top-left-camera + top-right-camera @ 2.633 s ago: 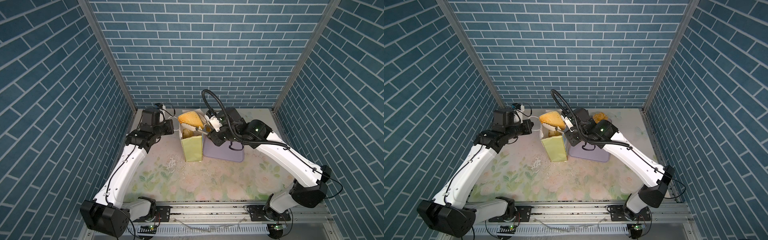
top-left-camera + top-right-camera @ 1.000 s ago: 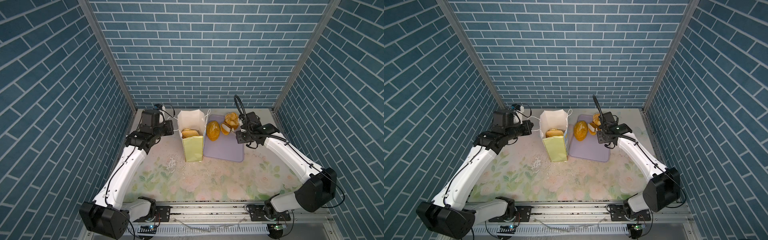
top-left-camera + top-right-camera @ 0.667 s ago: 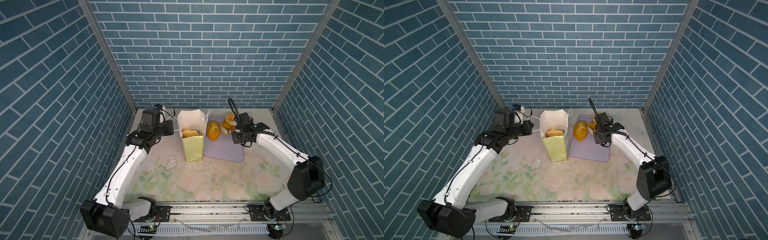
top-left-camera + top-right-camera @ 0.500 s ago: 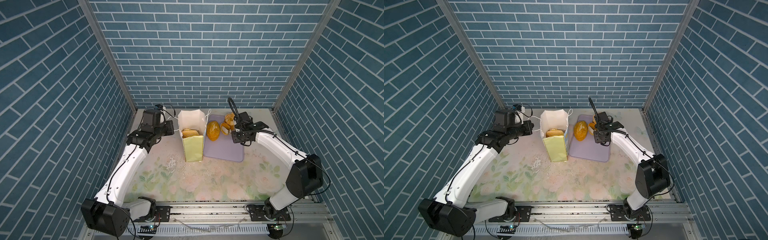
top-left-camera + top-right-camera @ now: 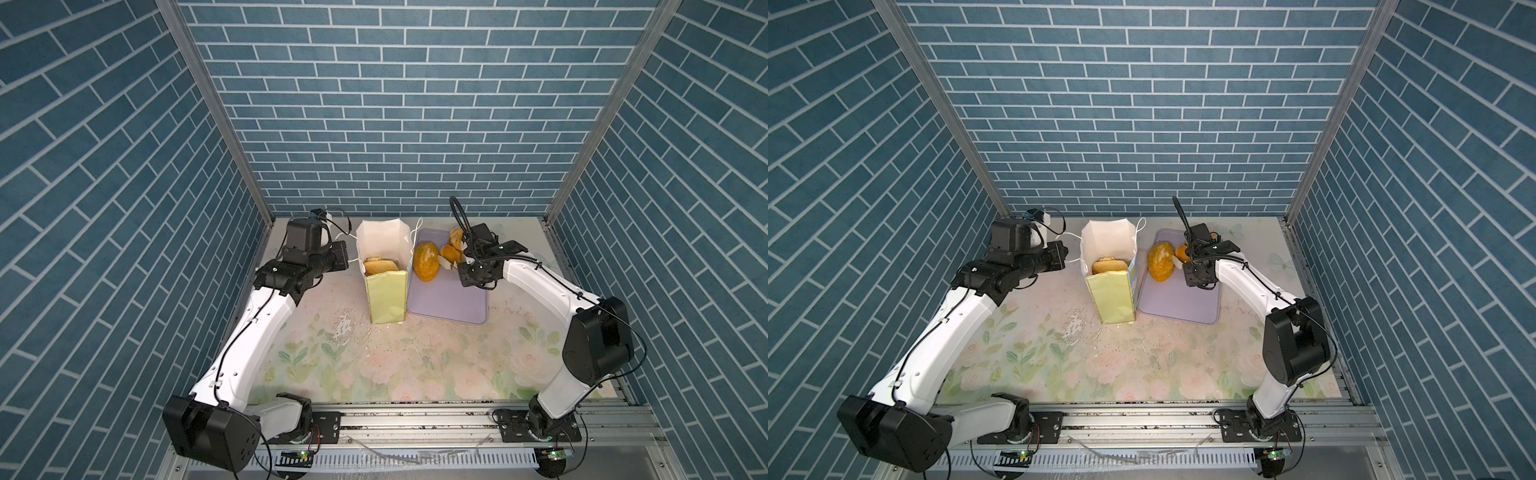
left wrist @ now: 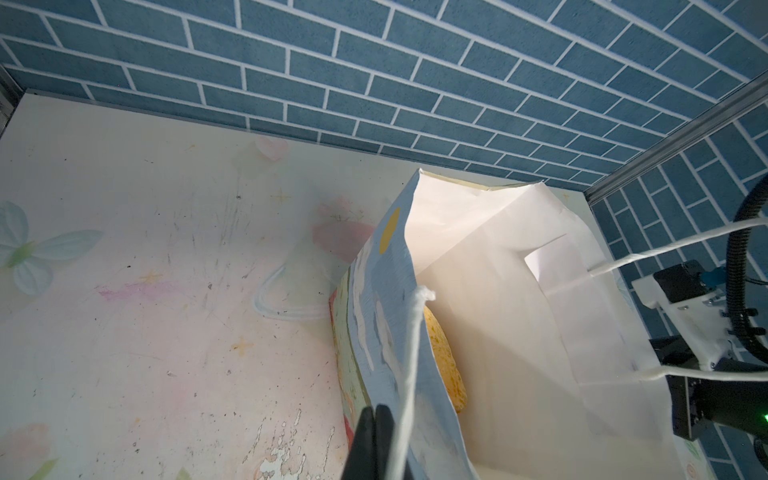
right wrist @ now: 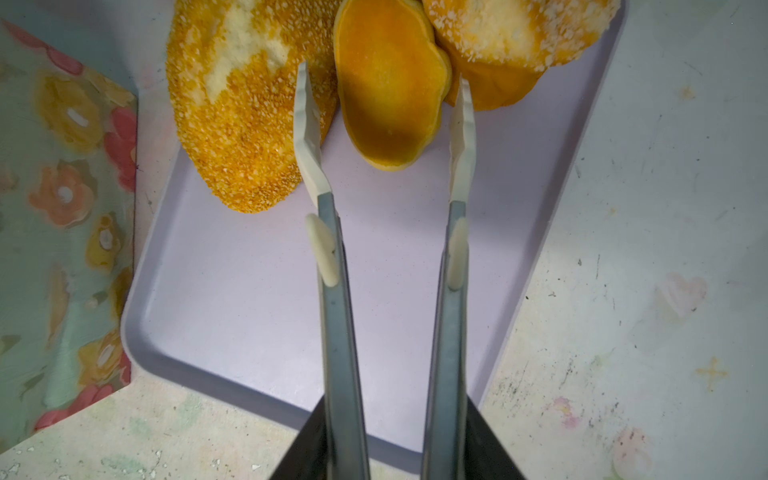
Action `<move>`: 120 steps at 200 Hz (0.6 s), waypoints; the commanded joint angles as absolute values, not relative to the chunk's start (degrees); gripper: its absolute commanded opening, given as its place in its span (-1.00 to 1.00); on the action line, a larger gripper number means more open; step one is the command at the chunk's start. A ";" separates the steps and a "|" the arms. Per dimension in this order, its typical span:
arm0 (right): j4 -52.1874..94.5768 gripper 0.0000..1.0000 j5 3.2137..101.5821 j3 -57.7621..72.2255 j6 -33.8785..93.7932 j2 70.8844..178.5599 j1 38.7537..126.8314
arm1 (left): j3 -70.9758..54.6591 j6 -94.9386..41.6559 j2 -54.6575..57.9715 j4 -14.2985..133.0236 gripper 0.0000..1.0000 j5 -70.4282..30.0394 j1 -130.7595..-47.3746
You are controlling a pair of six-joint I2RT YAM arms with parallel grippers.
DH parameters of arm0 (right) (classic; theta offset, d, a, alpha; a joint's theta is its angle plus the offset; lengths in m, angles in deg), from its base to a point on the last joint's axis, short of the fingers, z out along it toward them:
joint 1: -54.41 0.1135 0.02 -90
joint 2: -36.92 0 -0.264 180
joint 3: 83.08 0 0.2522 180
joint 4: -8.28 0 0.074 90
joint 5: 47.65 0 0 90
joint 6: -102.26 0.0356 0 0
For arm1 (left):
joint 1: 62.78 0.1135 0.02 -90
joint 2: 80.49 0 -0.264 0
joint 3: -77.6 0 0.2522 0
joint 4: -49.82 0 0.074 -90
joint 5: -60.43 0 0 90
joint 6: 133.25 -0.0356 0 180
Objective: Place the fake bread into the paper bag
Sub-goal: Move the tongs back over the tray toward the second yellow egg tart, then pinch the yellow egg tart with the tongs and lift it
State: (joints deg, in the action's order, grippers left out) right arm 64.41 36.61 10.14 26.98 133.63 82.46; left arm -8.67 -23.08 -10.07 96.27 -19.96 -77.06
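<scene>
The paper bag stands upright and open, with fake bread lying inside. My left gripper is shut on the bag's white cord handle, at the bag's left side. On the lavender tray lie a seeded oval loaf, a smooth orange bun and a seeded bun. My right gripper is part open and empty, with metal fingers. Their white tips straddle the smooth bun, with a small gap on the loaf's side.
The tray sits directly right of the bag, almost touching it. The floral table mat is scuffed and speckled in front of the bag. Blue brick walls close in the back and both sides.
The right arm has swung from above the bag back to the tray, leaving a bread piece in the bag. Its fingers have since narrowed around the smooth bun. The left arm has not moved.
</scene>
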 commanded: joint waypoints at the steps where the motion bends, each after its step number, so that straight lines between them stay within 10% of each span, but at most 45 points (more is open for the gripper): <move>1: 63.53 -0.13 36.23 12.01 27.29 134.82 82.27 | -9.71 -23.12 -9.82 97.39 -0.89 -20.60 -77.37; 120: 64.80 -0.43 37.16 5.80 27.46 127.14 82.95 | -9.34 -22.99 -10.79 97.16 -0.89 -20.71 -77.46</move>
